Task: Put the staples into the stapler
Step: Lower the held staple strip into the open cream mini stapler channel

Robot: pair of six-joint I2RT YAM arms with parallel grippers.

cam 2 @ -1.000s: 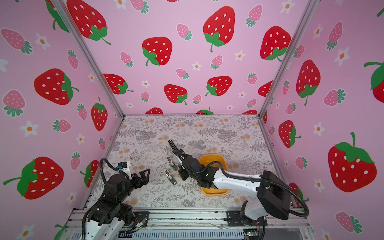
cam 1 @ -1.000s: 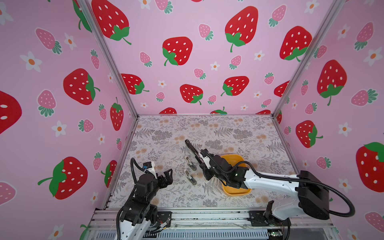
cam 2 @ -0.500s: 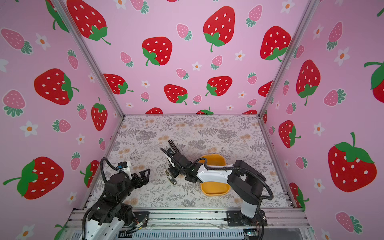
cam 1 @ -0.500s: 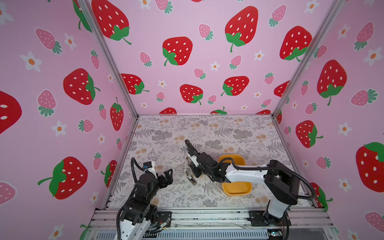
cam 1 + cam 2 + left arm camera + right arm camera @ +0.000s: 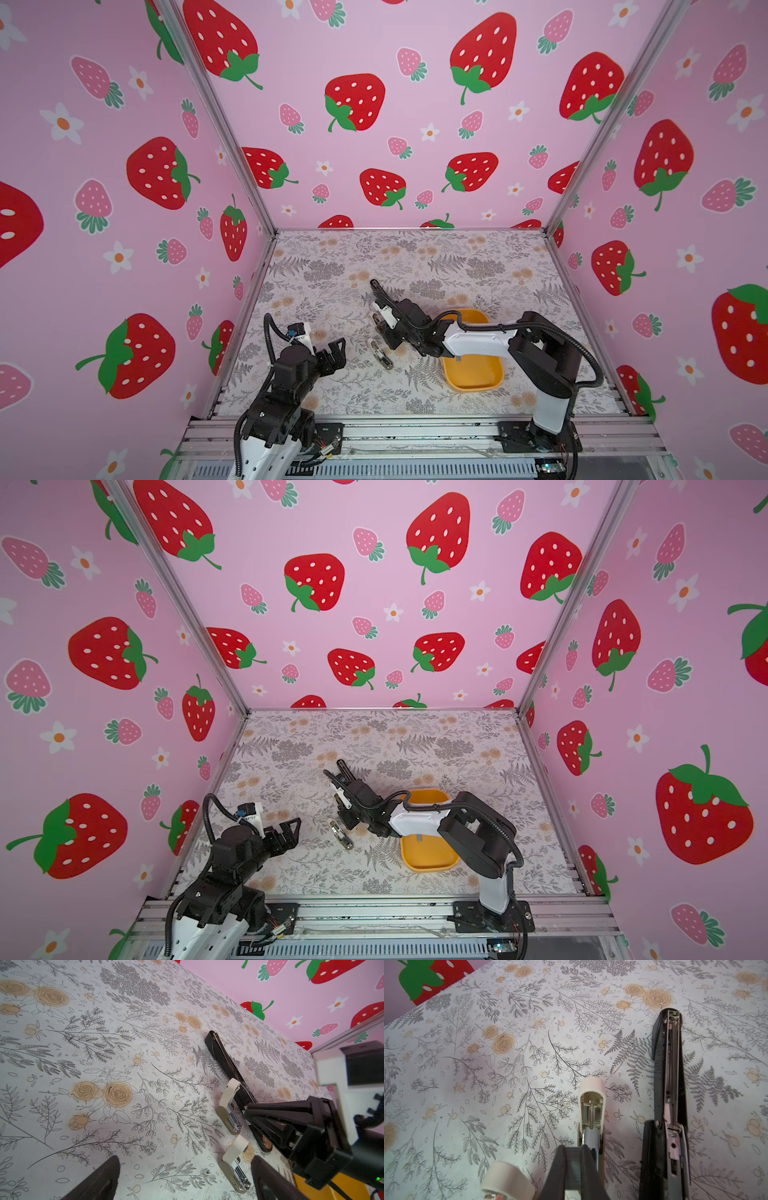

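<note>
Staples (image 5: pixel 573 1169) must go straight into the open metal track, so the right pincer (image 5: pixel 573 1148) should line the strip up with it, come down slowly, and let go only when the strip sits flat. That pincer is pinched shut on a small dark grey piece, which looks like the strip. The left pincer (image 5: pixel 337 348) is wide open and holds nothing. The stapler (image 5: pixel 667 1088) is long, thin and black. It lies flipped open on the desk (image 5: pixel 488 1064), near the right pincer, with a thin spring showing inside, beside a small white-topped stapler (image 5: pixel 591 1101).
</note>
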